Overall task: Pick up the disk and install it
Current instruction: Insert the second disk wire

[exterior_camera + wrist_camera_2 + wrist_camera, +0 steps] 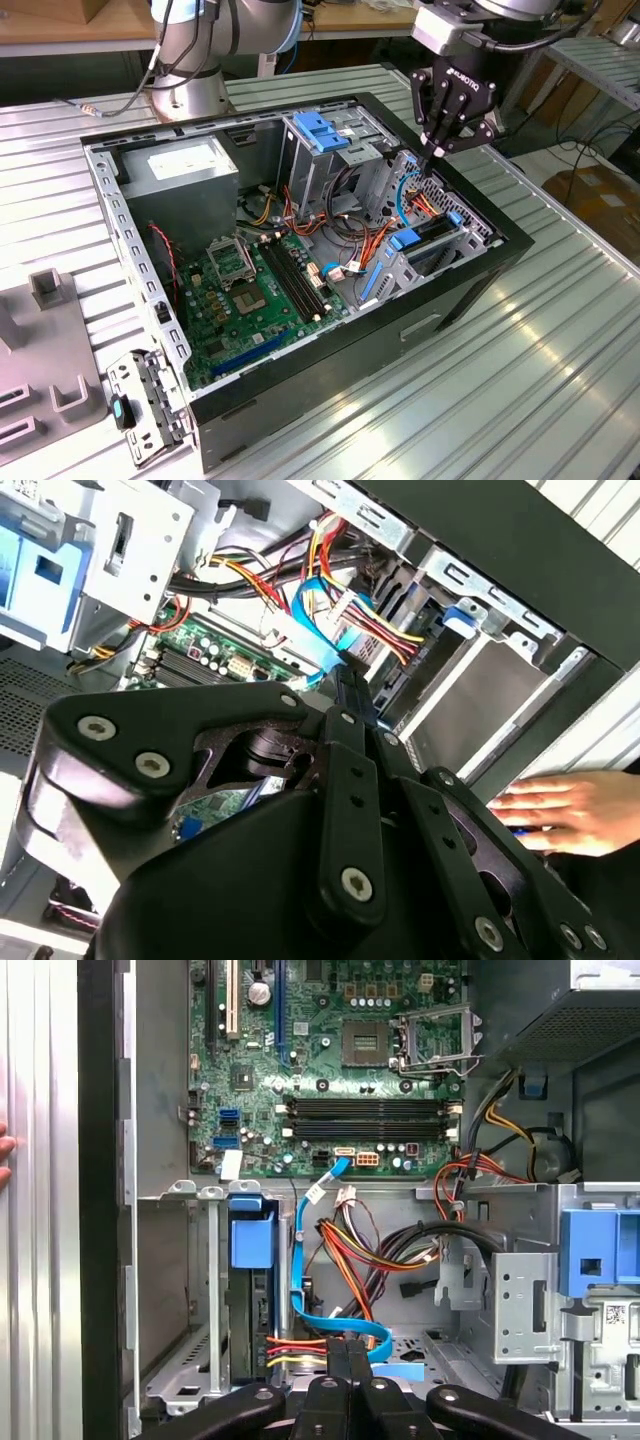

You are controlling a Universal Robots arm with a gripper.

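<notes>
The disk [430,236] sits on edge in the metal drive bay at the exterior view's right end of the open computer case, with a bright blue tab at each end. In the first wrist view the disk [249,1305] is a dark slab in a bay slot under its blue end tab [250,1240]. My black gripper [437,153] hangs above the case's far right corner, beside the bay and apart from the disk. Its fingers are shut together with nothing seen between them, over a thin blue cable [340,1318]. In both wrist views the gripper [346,1348] [347,675] points into the case.
A light-blue latch plate [322,130] tops the tall metal cage. Bundles of coloured wires [375,1250] lie between cage and bay. The motherboard [250,290] covers part of the case floor. A person's hand [570,815] is beside the case's outer wall. Grey fixtures [45,340] stand on the ribbed table.
</notes>
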